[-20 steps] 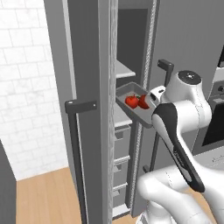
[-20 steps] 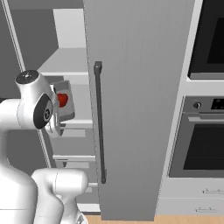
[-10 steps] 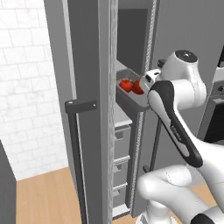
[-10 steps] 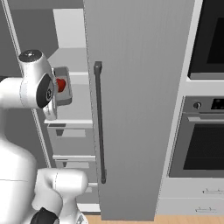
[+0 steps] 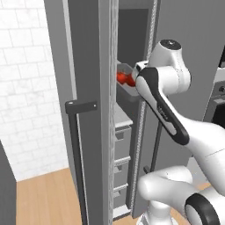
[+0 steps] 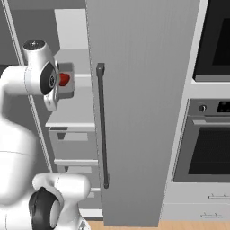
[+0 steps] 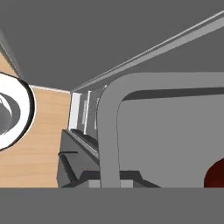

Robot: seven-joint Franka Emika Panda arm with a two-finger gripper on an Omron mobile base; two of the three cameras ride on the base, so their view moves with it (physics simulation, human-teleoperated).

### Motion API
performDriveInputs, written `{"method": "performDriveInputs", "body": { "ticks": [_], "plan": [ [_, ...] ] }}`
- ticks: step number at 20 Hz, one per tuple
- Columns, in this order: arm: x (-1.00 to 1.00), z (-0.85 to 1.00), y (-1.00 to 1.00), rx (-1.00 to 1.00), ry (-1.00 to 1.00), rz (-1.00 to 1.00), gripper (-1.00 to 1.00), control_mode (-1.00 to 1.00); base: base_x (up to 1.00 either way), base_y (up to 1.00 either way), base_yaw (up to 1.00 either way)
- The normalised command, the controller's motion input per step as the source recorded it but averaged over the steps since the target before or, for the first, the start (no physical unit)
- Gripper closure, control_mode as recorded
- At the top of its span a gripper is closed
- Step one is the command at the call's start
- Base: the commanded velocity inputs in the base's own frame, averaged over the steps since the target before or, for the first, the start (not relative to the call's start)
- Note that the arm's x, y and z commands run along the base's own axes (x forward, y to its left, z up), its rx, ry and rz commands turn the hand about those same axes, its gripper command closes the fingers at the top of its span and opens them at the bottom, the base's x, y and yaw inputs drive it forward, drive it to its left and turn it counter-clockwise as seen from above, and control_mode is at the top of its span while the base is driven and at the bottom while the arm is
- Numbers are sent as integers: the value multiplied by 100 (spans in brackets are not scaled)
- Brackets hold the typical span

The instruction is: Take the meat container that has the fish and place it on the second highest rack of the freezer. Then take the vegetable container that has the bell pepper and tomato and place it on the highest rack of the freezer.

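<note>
The vegetable container [image 5: 126, 86] sits just right of centre in the upper half of the left base view, a grey tray with its red pieces [image 5: 124, 78] showing, carried at the mouth of the freezer [image 5: 88, 66] between the open left door and the closed right door. In the right base view it shows at centre left, partly behind the arm's wrist. In the hand view its rim fills the right half, with 1 dark red piece at the lower right edge. The gripper itself is hidden behind the wrist, but it appears clamped shut on the tray's rim.

The risk, as I judge it, is a pinch on 1 edge only: the tray could tilt and let the red pieces roll out. Its far edge could also catch the front lip of the highest rack [image 6: 75, 55] or the door edge if it goes in too low or skewed. The rack is hard to make out in the left base view.

Against the pictures 1 second and half a second ago, the tray is higher and further up the frame, and the arm's wrist has risen with it.
</note>
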Motion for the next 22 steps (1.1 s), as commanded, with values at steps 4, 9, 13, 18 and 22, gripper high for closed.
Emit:
{"method": "performDriveInputs", "body": {
  "ticks": [4,9,13,18,22],
  "plan": [
    [55,24,0,0,5,-1,100,-100,0,0,0],
    [63,1,16,-1,0,0,100,-100,0,0,0],
    [73,0,28,-1,0,0,100,-100,0,0,0],
    [74,0,23,0,0,0,100,-100,0,0,0],
    [73,0,23,0,3,0,100,-100,0,0,0]
  ]
}}
